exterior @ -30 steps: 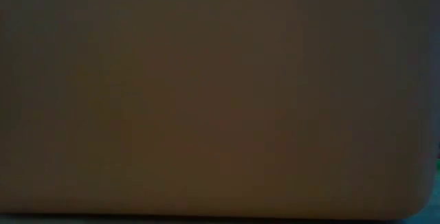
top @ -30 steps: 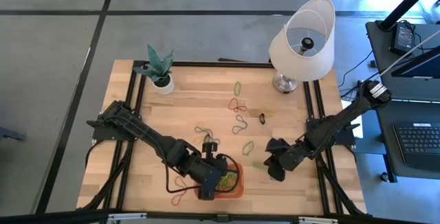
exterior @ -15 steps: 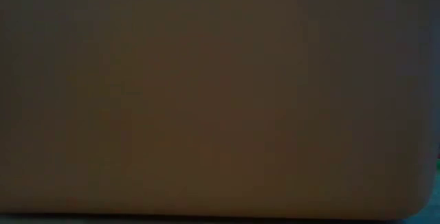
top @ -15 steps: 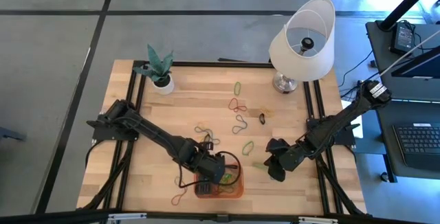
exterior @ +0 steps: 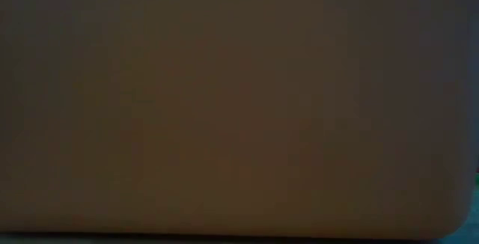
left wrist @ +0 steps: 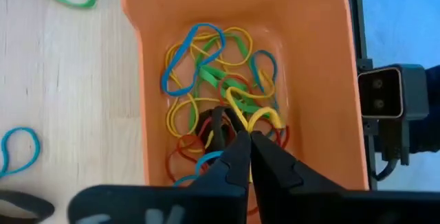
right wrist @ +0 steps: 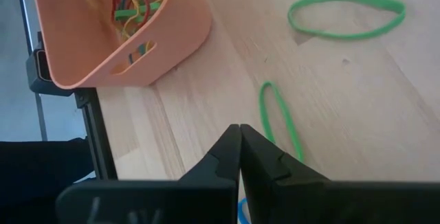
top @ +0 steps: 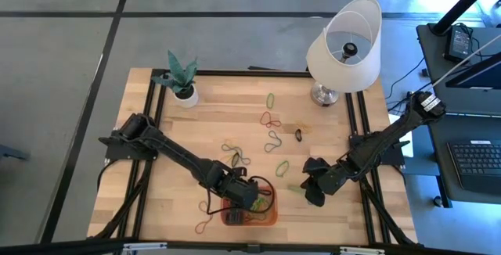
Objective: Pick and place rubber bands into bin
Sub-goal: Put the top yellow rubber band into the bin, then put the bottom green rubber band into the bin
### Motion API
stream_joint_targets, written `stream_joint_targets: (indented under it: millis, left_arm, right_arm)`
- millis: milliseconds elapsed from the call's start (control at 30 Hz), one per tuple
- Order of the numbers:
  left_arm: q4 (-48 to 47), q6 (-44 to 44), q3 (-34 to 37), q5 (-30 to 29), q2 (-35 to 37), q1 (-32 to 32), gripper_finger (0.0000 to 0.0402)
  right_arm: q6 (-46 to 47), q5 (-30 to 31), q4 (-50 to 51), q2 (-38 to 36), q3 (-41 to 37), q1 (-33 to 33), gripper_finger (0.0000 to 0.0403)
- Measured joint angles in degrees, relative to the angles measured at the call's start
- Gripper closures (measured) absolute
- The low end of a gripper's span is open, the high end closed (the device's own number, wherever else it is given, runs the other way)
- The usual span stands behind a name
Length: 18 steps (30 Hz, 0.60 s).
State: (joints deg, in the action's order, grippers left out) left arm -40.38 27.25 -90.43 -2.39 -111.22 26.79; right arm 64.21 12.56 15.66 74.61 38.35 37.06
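The orange bin (left wrist: 323,80) stands near the table's front edge (top: 271,214) and holds a heap of rubber bands (left wrist: 206,66) in yellow, blue, green and red. My left gripper (left wrist: 249,138) reaches down inside the bin (top: 244,202), shut on a yellow rubber band. To the right of the bin, my right gripper (right wrist: 239,133) hangs shut over the bare wood (top: 313,189). A green band (right wrist: 278,121) lies on the table just beside it. More loose bands lie flat on the table's middle (top: 272,139). My left gripper pinches a yellow rubber band (left wrist: 242,113) between its two fingertips. The fingers slant down from above into the bin. The band's loop bows out from the tips over the heap, and whether it rests on the heap I cannot tell.
A white lamp (top: 344,44) stands at the far right and a small potted plant (top: 182,79) at the far left. Loose bands lie left of the bin (top: 205,222) and another green one (right wrist: 346,16) farther out. The low view shows only a dark surface.
My left gripper has come down into the bin and tipped more steeply, staying shut. My right gripper has kept still.
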Motion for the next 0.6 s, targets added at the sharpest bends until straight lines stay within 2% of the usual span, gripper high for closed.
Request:
stream_joint_targets:
  millis: [133, 367, 467, 600]
  left_arm:
    - [-0.73, 2.82, 0.96, 0.52, 0.0, -0.04, 0.0366]
    - [-0.68, 1.19, -0.01, 0.54, 0.04, -0.57, 0.0297]
    - [-2.02, 0.66, -1.64, 0.52, 0.76, -1.57, 0.0286]
    - [-4.85, -0.45, -3.31, -2.13, 3.65, -3.13, 0.0291]
  right_arm:
    - [0.0, -0.02, 0.02, 0.0, 0.0, 0.0, 0.0391]
    - [0.02, -0.02, 0.02, 0.0, 0.0, 0.0, 0.0391]
    - [0.02, -0.04, 0.0, 0.0, 0.0, 0.0, 0.0391]
    - [0.02, -0.07, -0.26, 0.0, 0.0, -0.02, 0.0391]
